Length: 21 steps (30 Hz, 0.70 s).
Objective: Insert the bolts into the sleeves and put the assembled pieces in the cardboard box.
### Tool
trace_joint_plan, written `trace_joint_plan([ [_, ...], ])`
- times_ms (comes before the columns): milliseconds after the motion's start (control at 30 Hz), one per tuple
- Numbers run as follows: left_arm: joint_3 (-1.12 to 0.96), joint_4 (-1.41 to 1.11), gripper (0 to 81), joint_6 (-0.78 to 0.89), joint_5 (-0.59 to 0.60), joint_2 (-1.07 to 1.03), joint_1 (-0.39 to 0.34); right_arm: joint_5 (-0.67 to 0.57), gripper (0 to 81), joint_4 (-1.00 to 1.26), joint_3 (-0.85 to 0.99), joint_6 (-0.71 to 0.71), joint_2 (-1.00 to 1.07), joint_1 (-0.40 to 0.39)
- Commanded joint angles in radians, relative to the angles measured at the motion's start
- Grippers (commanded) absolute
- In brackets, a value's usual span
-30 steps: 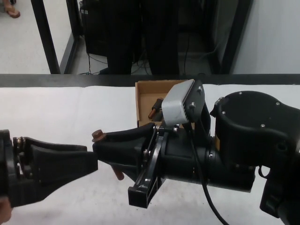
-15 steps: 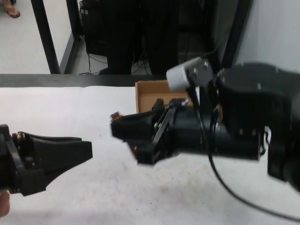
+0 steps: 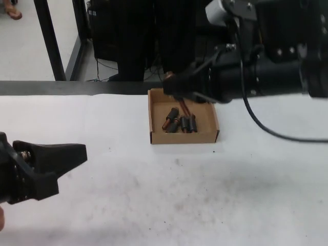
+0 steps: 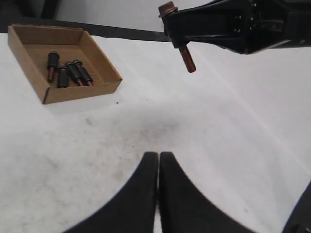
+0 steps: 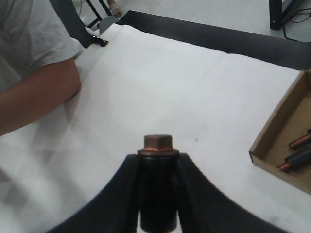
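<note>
Your right pincer (image 5: pixel 158 167) is clenched on a black sleeve (image 5: pixel 156 199) with a copper bolt (image 5: pixel 158 142) through it, up in the air above the table (image 3: pixel 128 195). Below it and off to one side sits the cardboard box (image 4: pixel 82 91), with several assembled pieces (image 4: pixel 68 73) lying inside. Your left pincer (image 4: pixel 158 158) is closed on nothing, high over the table and well apart from the box.

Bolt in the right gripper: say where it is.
High view: the bolt hangs in the right gripper, raised above the bench, close to the cardboard box.
</note>
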State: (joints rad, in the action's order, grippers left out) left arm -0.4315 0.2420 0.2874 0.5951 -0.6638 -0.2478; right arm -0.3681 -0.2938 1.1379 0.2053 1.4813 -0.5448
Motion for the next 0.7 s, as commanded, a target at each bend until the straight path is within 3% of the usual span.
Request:
trace_joint_plan([
  [0,-0.001,0.007,0.8,-0.004,-0.067,0.005,-0.001,-0.019,0.2,-0.063,0.075,-0.03,0.047,0.019],
  [667,-0.001,0.007,0.8,-0.004,-0.078,0.005,-0.001,-0.019,0.2,-0.424,0.568,-0.107,0.478,0.131],
])
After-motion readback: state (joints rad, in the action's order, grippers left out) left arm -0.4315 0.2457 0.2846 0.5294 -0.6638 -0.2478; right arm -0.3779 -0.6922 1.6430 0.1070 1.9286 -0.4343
